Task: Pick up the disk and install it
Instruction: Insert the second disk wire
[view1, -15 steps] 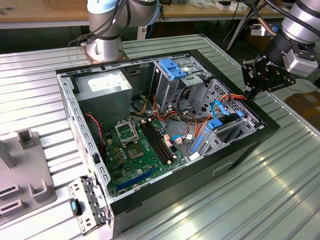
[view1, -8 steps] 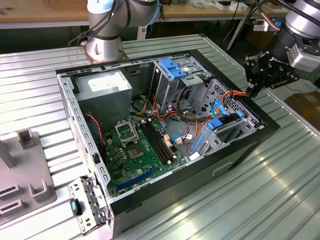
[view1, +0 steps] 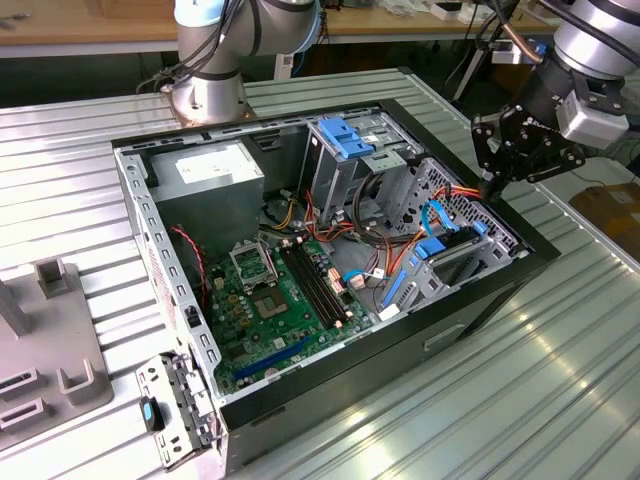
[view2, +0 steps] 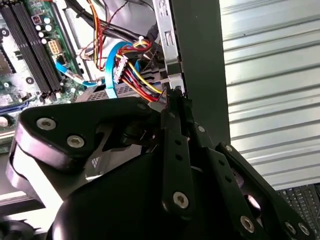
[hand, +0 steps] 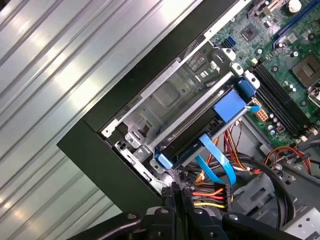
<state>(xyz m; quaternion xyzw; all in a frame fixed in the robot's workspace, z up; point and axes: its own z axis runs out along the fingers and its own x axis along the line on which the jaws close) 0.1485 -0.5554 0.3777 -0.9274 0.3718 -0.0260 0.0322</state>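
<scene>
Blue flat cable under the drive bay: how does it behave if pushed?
Probably floppy: the blue flat cable is a thin band hanging in a loose curve, so it should bend aside. Likely light, offering little resistance. It may snag on the coloured wires close beside it.

Green motherboard (view1: 270, 300), blue-railed disk (hand: 200, 135)

Disk (hand: 200, 131) sitting seated in metal drive bay (hand: 165, 97) at corner of open computer case (hand: 95, 145), centre of first wrist view. Dark flat body lying level, mostly hidden by bay frame; blue plastic rails framing its near edge, blue latch tab showing at one end. In exterior view, disk (view1: 452, 252) lying right of centre, at case's near-right corner, blue rail ends showing.
</scene>
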